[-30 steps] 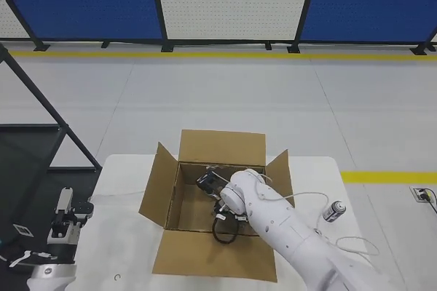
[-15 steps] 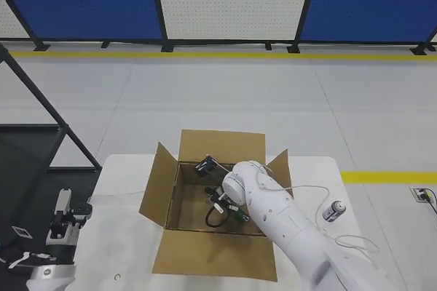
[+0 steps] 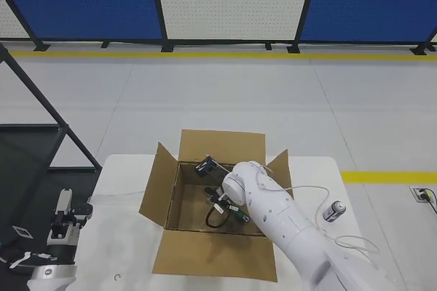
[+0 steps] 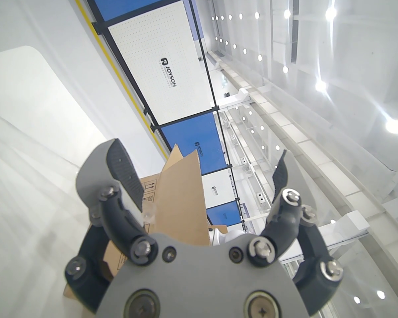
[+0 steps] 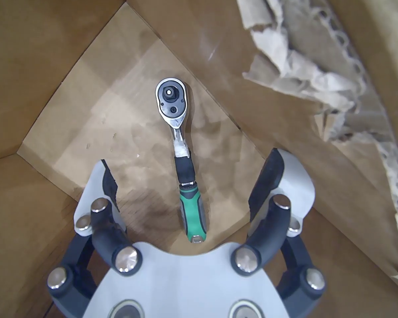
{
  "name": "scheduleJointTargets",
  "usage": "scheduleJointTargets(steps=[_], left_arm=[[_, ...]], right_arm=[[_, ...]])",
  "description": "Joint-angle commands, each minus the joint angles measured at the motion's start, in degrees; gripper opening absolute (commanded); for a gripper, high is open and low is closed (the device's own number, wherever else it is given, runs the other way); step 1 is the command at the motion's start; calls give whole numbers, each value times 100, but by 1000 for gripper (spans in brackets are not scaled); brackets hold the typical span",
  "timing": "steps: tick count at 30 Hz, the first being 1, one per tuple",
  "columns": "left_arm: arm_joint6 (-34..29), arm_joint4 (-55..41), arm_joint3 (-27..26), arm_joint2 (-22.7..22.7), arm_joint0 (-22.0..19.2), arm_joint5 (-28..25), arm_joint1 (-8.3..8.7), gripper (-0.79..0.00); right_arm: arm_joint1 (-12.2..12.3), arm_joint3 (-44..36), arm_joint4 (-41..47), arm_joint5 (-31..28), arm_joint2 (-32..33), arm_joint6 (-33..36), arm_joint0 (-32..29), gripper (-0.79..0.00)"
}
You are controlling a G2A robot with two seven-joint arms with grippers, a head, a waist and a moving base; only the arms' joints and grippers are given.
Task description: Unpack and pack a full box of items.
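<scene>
An open cardboard box [image 3: 165, 190] stands in the middle of the white table [image 3: 120, 233]. On the box floor lies a ratchet wrench [image 5: 180, 133] with a steel head and a green-and-black handle, close to one wall. My right gripper [image 5: 189, 163] hangs open inside the box just above the wrench's handle, a finger on either side and nothing held. In the top view the right arm [image 3: 255, 196] bends down into the box. My left gripper [image 4: 200, 153] is open and empty, off the box's left side [image 3: 64, 196], facing a box flap [image 4: 182, 196].
A small can [image 3: 333, 211] stands on the table to the right of the box. One inner wall of the box has torn, peeled cardboard [image 5: 301, 64]. A black frame [image 3: 51, 124] rises left of the table. The four box flaps stand outward.
The right arm's wrist shifted toward the far wall of the box a second ago and rose a little, and it is moving now. The left arm has hardly moved.
</scene>
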Motion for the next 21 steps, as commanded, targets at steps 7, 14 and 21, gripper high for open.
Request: scheduleJointTargets(steps=[7, 14, 21], left_arm=[[-5, -2, -20, -28, 18, 1, -2, 0], [-27, 36, -33, 3, -3, 6, -3, 0], [-35, 35, -33, 4, -6, 23, -4, 0]], right_arm=[[26, 46, -289, -306, -39, -41, -162, 0], [2, 234, -468, -453, -48, -162, -226, -296], [-52, 397, -476, -605, -4, -262, -256, -437]])
